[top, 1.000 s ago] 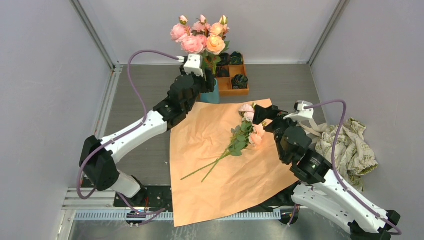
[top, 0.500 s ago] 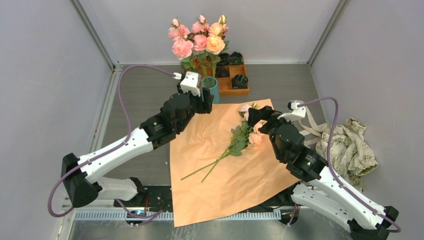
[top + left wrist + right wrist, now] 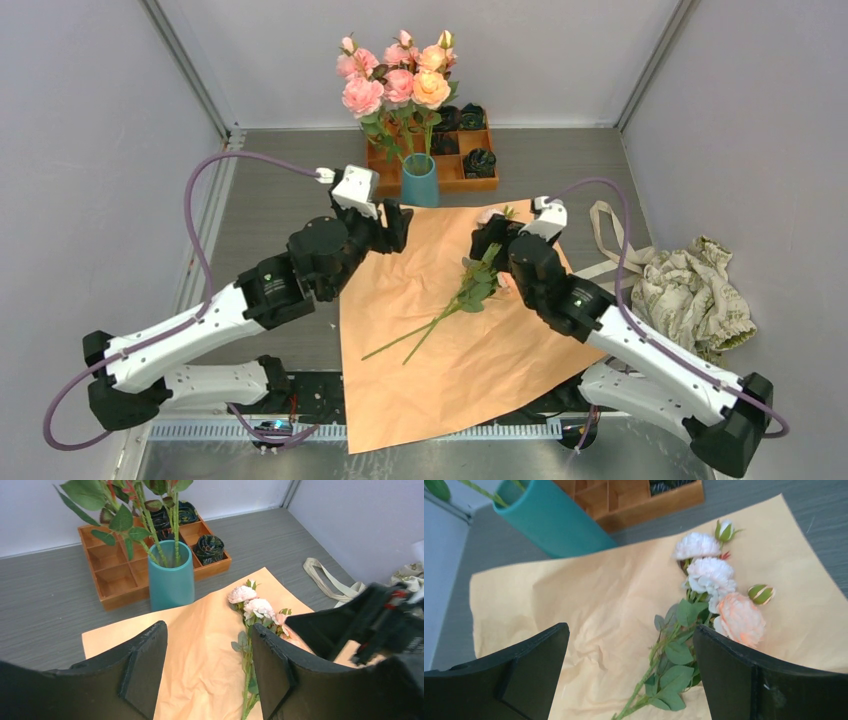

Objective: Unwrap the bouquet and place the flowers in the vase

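The bouquet lies unwrapped, its orange paper (image 3: 440,340) spread flat on the table. Several pink and peach flowers (image 3: 398,80) stand in the teal vase (image 3: 420,181) at the back. More flowers (image 3: 472,285) lie on the paper, with white and peach heads (image 3: 711,580) and green stems. My left gripper (image 3: 395,226) hovers open and empty over the paper's left corner, just in front of the vase (image 3: 171,575). My right gripper (image 3: 488,238) is open above the lying flowers; their stems (image 3: 674,660) show between its fingers, untouched.
An orange wooden tray (image 3: 452,176) with dark rosettes stands behind and right of the vase. A crumpled cream patterned cloth bag with cream straps lies at the right. Grey walls close in on the left, back and right.
My left gripper has drawn back from the vase toward the near left, leaving the flowers standing in it. My right gripper has moved left over the lying flowers.
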Motion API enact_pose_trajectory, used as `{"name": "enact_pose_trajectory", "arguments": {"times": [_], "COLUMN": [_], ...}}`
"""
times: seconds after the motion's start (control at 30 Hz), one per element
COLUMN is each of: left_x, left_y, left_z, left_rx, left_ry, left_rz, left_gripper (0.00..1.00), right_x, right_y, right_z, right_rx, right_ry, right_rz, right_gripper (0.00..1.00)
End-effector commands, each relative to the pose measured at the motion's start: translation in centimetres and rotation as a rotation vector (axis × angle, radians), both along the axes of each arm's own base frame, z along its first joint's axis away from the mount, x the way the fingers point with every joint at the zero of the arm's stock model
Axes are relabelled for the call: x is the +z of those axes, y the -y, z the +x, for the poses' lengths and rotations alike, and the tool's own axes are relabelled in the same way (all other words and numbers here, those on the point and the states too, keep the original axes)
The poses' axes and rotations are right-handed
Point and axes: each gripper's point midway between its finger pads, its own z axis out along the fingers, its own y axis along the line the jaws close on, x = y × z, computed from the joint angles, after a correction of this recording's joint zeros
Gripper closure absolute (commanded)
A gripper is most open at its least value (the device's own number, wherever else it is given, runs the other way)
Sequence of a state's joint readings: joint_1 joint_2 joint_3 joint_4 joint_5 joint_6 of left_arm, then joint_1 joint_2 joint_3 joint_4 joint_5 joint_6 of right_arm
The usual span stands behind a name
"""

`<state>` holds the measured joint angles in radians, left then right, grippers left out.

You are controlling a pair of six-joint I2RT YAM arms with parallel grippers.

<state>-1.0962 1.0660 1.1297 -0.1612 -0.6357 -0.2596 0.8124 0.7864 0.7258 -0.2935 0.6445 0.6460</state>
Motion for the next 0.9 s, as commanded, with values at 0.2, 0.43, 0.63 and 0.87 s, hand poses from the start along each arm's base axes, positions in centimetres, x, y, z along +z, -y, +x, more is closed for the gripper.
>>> {"name": "enact_pose_trajectory", "arguments": {"times": [0.2, 0.43, 0.63, 0.87], "left_x": [1.0, -1.1, -2.1, -2.9], "left_y": [-4.0, -4.9, -6.3, -7.7], "left_z": [-2.1, -2.5, -2.7, -3.1], "left_rx": [0.034, 0.052, 0.087, 0.112], "left_ry": [-0.006, -0.053, -0.066, -0.074], "left_rz": [-0.078, -0.053, -0.053, -0.056], "left_gripper": [0.38, 0.38, 0.38, 0.38], "right_x": [-4.0, -9.2, -13.2, -15.2], "right_y": [-5.8, -7.6, -7.8, -6.9], "right_z": [1.4, 2.6, 2.9, 2.2], "right_rx": [0.1, 0.051, 0.001, -0.052], "right_ry": [-0.17, -0.337, -0.478, -0.521], "right_rz": [0.045, -0.001, -0.011, 0.005], "right_gripper": [0.01, 0.1, 0.31, 0.39]}}
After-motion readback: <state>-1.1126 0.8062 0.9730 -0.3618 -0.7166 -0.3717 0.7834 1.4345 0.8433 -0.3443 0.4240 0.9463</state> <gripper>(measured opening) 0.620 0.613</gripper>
